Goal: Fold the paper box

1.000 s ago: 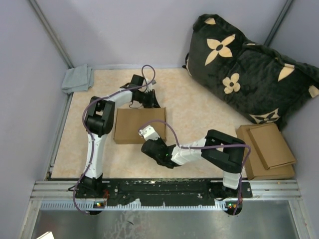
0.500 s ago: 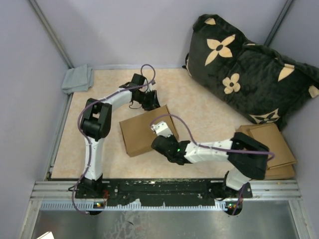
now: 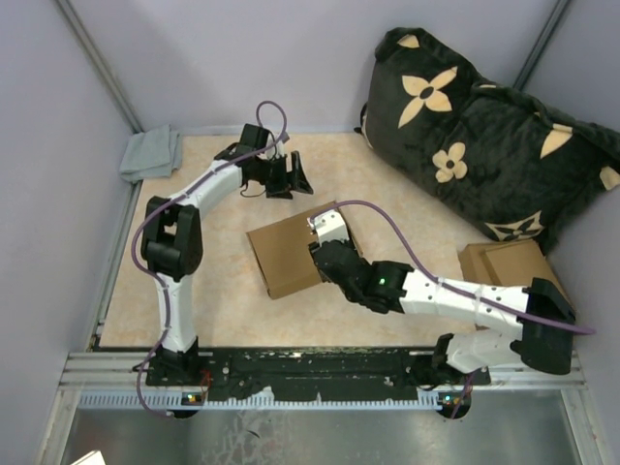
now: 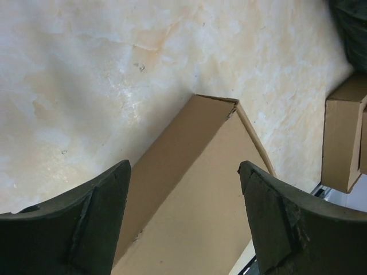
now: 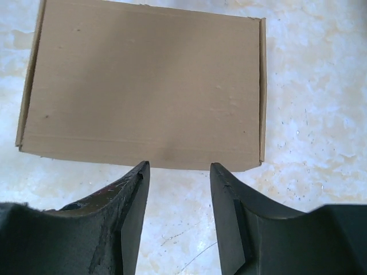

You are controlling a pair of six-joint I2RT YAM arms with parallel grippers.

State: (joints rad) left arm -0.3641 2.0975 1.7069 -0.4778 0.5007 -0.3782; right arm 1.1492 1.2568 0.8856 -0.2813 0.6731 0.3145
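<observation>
The paper box [image 3: 289,256] lies closed and flat on the tan table, turned at an angle. My left gripper [image 3: 291,182] hovers just beyond the box's far corner, open wide with nothing between its fingers. In the left wrist view the box [image 4: 195,206] shows below and between the spread fingertips of that gripper [image 4: 183,169]. My right gripper [image 3: 318,254] reaches in from the right at the box's right edge. Seen from the right wrist, the box [image 5: 143,80] lies just ahead of the tips, and that gripper [image 5: 179,166] is open and holds nothing.
A black cushion with tan flowers [image 3: 484,126] fills the back right corner. Stacked thicker cardboard pieces [image 3: 518,291] lie at the right edge, with the stack [image 4: 341,137] also in the left wrist view. A grey cloth [image 3: 150,153] sits at the back left. Walls close in the table.
Both grippers have gone from shut to open. The box slid right and turned. The left gripper drew back from its far edge; the right arm stretched out.
</observation>
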